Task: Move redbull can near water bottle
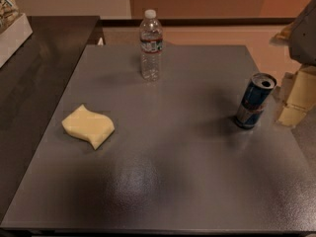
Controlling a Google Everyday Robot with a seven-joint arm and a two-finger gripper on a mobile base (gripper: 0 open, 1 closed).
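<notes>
The redbull can (255,101), blue and silver with an opened top, stands upright near the right edge of the grey table (173,181). The water bottle (150,46), clear with a white cap and a dark label band, stands upright at the far middle of the table, well to the left of the can and beyond it. My gripper (295,100), beige under a grey arm part, is at the right edge of the view, just right of the can and apart from it. It holds nothing that I can see.
A yellow sponge (89,126) lies on the left part of the table. A dark table (39,73) adjoins on the left, with a white box (12,33) at its far corner. A wall runs behind.
</notes>
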